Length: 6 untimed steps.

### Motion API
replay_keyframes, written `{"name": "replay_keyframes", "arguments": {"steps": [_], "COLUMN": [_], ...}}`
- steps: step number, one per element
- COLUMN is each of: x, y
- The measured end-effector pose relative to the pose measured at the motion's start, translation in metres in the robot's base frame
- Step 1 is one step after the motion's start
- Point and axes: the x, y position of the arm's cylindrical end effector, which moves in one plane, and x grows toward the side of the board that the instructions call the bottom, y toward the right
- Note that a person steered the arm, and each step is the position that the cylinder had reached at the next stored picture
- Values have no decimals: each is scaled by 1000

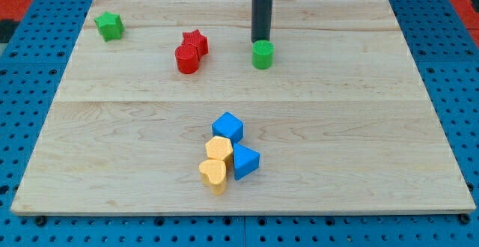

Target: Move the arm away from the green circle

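The green circle [263,55] stands on the wooden board in the upper middle of the view. My rod comes down from the view's top, and my tip [260,40] sits right at the circle's upper edge, touching it or nearly so. The tip's very end is partly hidden behind the circle.
A red circle [187,59] and a red star [196,42] touch each other left of the green circle. A green star [109,26] lies at the upper left. A blue cube [227,127], a blue triangle [245,161], a yellow block [219,149] and a yellow heart [213,174] cluster at the lower middle.
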Motion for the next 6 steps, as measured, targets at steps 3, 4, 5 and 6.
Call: {"name": "replay_keyframes", "arguments": {"steps": [3,4,5,6], "x": [35,142,165,124], "y": [100,88,-37,-89]}}
